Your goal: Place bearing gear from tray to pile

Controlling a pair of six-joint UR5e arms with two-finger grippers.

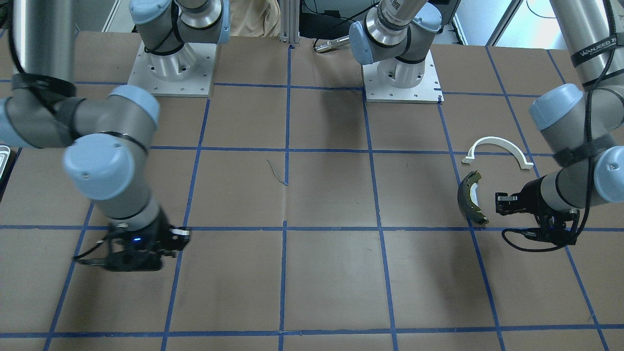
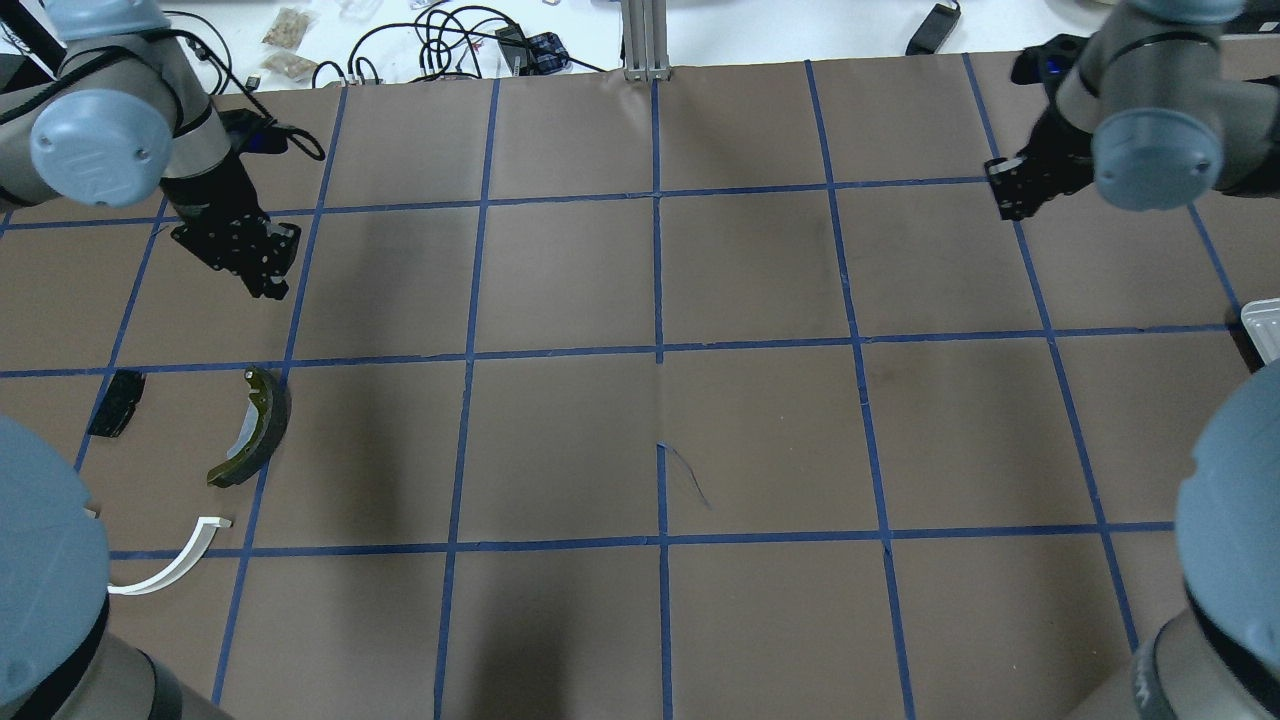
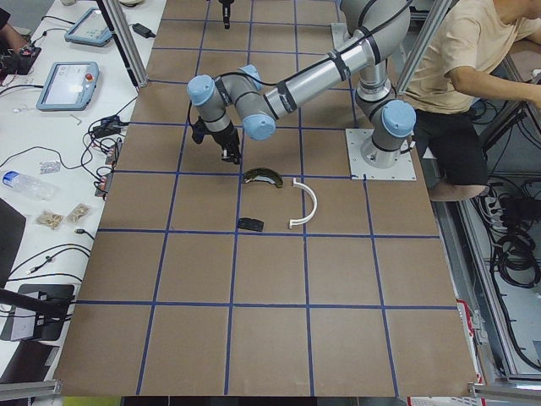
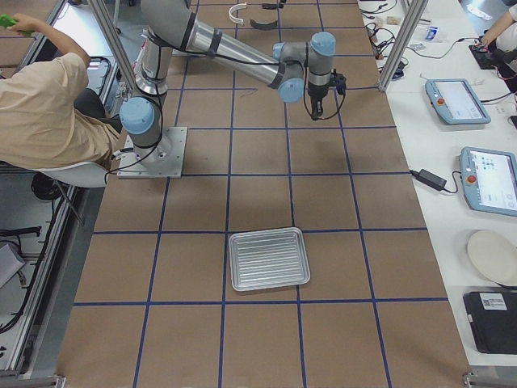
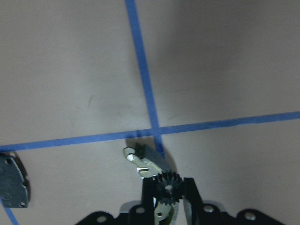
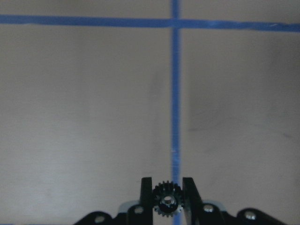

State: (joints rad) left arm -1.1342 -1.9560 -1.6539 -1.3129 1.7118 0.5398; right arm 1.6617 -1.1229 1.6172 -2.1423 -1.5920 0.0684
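My left gripper [image 2: 262, 270] is shut on a small black bearing gear [image 5: 168, 187], held in the air to one side of the olive-green brake shoe [image 5: 145, 161]. The pile lies around it: the brake shoe [image 2: 255, 425], the white plastic arch [image 2: 175, 565] and the flat black brake pad [image 2: 117, 402]. My right gripper [image 2: 1005, 195] is over bare table at the far right, shut on another black bearing gear [image 6: 166, 199]. The silvery tray [image 4: 269, 259] holds nothing; only its corner [image 2: 1262, 325] shows in the overhead view.
The brown table [image 2: 660, 300] carries a grid of blue tape. A seated person [image 3: 473, 76] is behind the robot bases. Cables and tablets [image 4: 456, 101] lie on the white bench past the far edge.
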